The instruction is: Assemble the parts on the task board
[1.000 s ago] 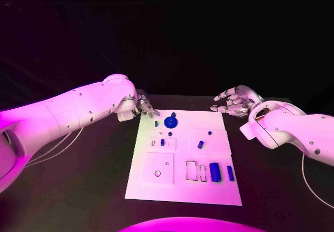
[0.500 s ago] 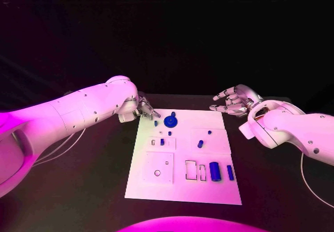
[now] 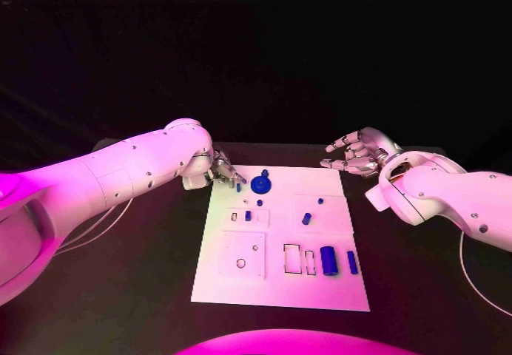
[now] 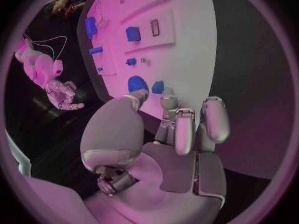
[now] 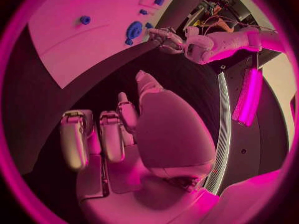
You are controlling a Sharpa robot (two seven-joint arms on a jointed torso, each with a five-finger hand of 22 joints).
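The left hand (image 3: 221, 168), empty with fingers loosely apart, hovers just beside the round blue part (image 3: 263, 184), seemingly nearer than the empty, spread right hand (image 3: 354, 155).

The task board (image 3: 280, 281) looks like a smooth, matt white plate, and the parts (image 3: 328, 261) on it seem solid blue plastic. The table (image 3: 139, 296) is matt black, while both arms (glossy white shells) end in hands of satin silvery metal, the left hand (image 4: 177, 129) and right hand (image 5: 118, 134).
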